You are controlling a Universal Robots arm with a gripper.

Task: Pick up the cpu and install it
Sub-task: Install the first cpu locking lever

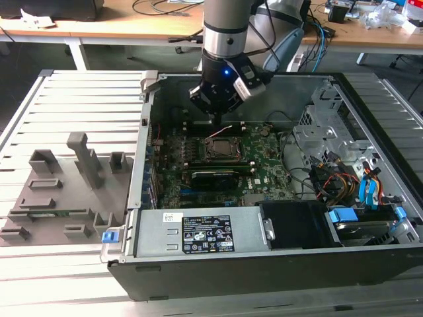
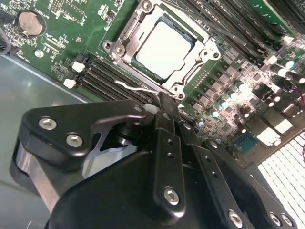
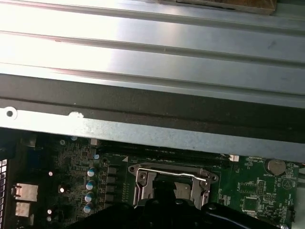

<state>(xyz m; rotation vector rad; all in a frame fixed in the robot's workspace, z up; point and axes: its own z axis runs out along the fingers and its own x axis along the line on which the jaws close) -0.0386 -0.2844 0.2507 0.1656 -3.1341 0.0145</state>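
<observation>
- Second wrist view, nearest: the matte black gripper (image 2: 164, 102), bolted plates, its jaws pressed together on nothing.
- Just beyond it, the cpu (image 2: 164, 48), a flat pale silver square, lies seated in the metal-framed socket (image 2: 127, 34).
- Around both, the green motherboard (image 1: 264, 173) fills the open computer case (image 1: 264, 264).
</observation>
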